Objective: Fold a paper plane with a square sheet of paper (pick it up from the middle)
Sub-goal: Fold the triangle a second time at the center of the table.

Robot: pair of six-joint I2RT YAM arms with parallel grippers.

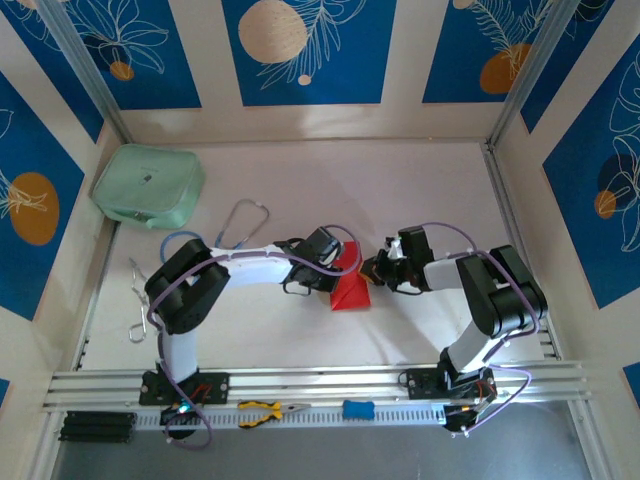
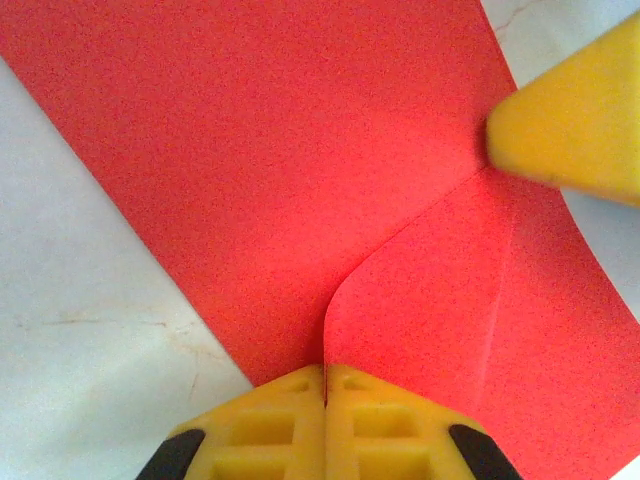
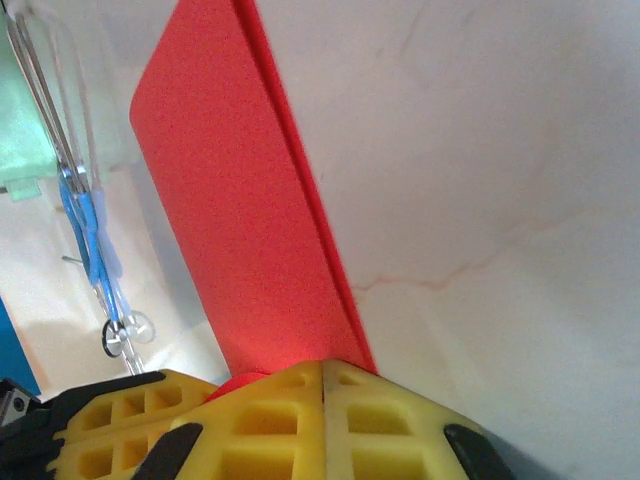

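Mid-bench, the square sheet of paper (image 1: pixel 351 295) is met by both grippers, midway between the two arms. It is already folded into a smaller red shape with its wide end near and its narrow end far, so its long axis runs near to far.

Both end effectors meet the sheet around its middle. The left end effector (image 2: pixel 325 385) sits on the left side, yellow fingers pressed together, tips on the red surface where a folded flap's curved edge begins. The right end effector (image 3: pixel 325 378) sits on the right side, fingers likewise pressed together at the paper's folded edge. The left nips a layer of paper; we cannot tell whether the right nips one too or merely bears down on it.

The flap's free edge runs from the left tips across to the right fingertip (image 2: pixel 570 130), and both arms are equally close to it. We judge that the coming move turns on that line: a crease pressed along it.

At the far left, the mint-green pouch (image 1: pixel 148 185) lies well apart.
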